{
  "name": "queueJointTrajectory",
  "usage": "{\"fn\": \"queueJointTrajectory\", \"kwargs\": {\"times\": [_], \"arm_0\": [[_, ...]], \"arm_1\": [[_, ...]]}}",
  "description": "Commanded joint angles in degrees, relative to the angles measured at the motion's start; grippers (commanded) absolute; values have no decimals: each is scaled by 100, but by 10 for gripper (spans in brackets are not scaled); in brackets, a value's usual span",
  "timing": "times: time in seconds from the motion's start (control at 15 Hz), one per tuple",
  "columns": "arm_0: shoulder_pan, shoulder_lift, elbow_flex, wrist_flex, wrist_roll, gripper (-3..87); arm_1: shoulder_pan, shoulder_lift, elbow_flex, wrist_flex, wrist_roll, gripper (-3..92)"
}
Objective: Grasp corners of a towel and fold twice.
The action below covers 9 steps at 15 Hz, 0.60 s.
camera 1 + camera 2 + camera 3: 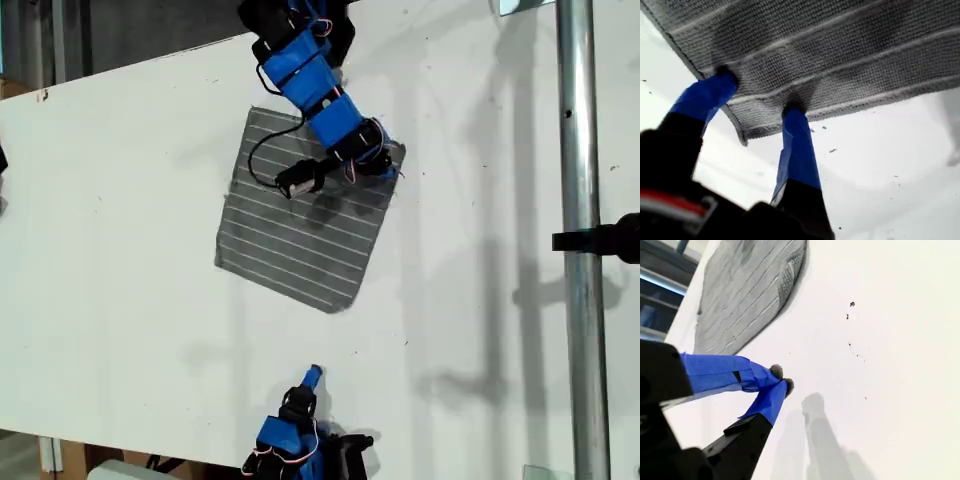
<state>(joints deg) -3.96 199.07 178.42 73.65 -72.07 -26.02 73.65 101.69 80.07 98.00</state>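
Grey towel (300,235) with thin pale stripes lies spread flat on the white table (120,250), turned so its edges run at a slant; it sits a little toward the exterior view's top, near the middle of the board. It is unfolded, a single layer as far as I can see, with one corner (393,152) pointing toward the exterior view's upper right and the opposite one near the exterior view's left.

My first gripper (375,165) reaches down from the exterior view's top and rests on that upper-right corner. In the first wrist view the two blue-taped fingers (797,145) stand spread apart, their tips pressed onto the cloth (830,50) just inside its hem; the jaws are parted and nothing is pinched between them. The corner tip (744,140) lies between and just below the two fingers, flat on the table.

My second gripper (313,376) stays at the exterior view's bottom edge, well apart from the towel, over bare table. In the second wrist view its blue-taped fingertips (772,390) meet at their ends, closed with nothing held, and the towel (740,300) shows farther off with one corner slightly raised.

A metal pole (580,240) stands upright along the exterior view's right.
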Motion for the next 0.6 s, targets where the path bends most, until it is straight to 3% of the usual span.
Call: {"fn": "queueJointTrajectory", "kwargs": {"times": [0.0,0.33,0.53], "arm_0": [[-53,9,44,-97,-9,-29],[-53,9,44,-97,-9,-29],[-44,9,44,-88,-9,-29]], "arm_1": [[167,-9,132,-229,-246,169],[431,202,967,-1661,-729,146],[624,598,1433,-2118,-817,48]]}}
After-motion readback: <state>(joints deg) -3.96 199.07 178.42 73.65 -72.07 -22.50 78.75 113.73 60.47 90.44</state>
